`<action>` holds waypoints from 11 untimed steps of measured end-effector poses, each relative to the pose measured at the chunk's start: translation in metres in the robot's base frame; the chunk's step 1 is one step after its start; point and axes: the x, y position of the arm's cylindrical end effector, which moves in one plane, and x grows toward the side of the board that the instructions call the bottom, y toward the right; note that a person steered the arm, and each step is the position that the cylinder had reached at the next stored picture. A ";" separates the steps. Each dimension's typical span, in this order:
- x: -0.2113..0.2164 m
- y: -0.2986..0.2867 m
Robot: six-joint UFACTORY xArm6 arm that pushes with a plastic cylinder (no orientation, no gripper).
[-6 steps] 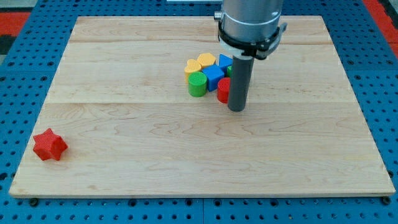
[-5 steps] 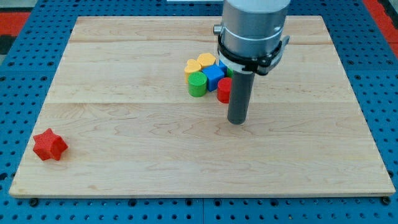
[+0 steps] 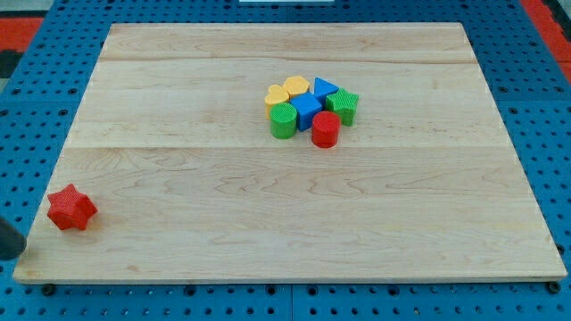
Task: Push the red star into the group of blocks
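The red star (image 3: 70, 208) lies near the board's bottom left corner, far from the other blocks. The group sits above the board's middle: a yellow heart (image 3: 277, 94), a second yellow block (image 3: 297, 86), a blue triangle (image 3: 325, 88), a green star (image 3: 343, 104), a blue cube (image 3: 307, 109), a green cylinder (image 3: 283, 119) and a red cylinder (image 3: 326, 129). Only a dark piece of my rod shows at the view's left edge. My tip (image 3: 8, 256) is just left of and below the red star, off the board's edge, not touching it.
The wooden board (image 3: 285, 223) rests on a blue pegboard surface (image 3: 553, 134). A red area shows at the view's top corners.
The rod has left the spot beside the red cylinder in the group and now shows at the view's far left next to the red star. The blocks have not moved.
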 end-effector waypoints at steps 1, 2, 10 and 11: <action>-0.015 0.022; -0.020 0.030; -0.054 0.192; -0.107 0.218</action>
